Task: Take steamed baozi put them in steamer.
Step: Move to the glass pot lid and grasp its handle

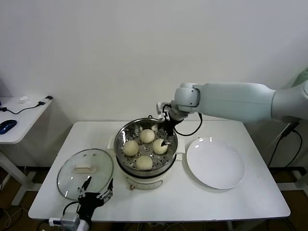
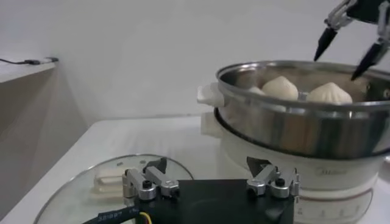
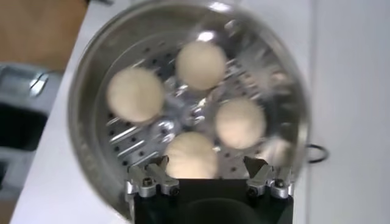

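Four pale baozi lie on the perforated tray inside the steel steamer (image 1: 126, 166): one at the left (image 1: 130, 147), one at the back (image 1: 147, 135), one at the right (image 1: 160, 146) and one at the front (image 1: 144, 162). My right gripper (image 1: 167, 134) hangs open just above the right baozi, holding nothing. In the right wrist view the steamer (image 3: 91, 79) fills the picture and the nearest baozi (image 3: 191, 155) lies below the open gripper (image 3: 205, 163). My left gripper (image 1: 97, 188) is open and empty, low at the table's front left, near the steamer (image 2: 292, 131).
A round glass lid (image 1: 84, 173) with a white handle lies flat left of the steamer. A white plate (image 1: 214, 162) lies bare to the right. A side desk (image 1: 19, 120) stands at the far left.
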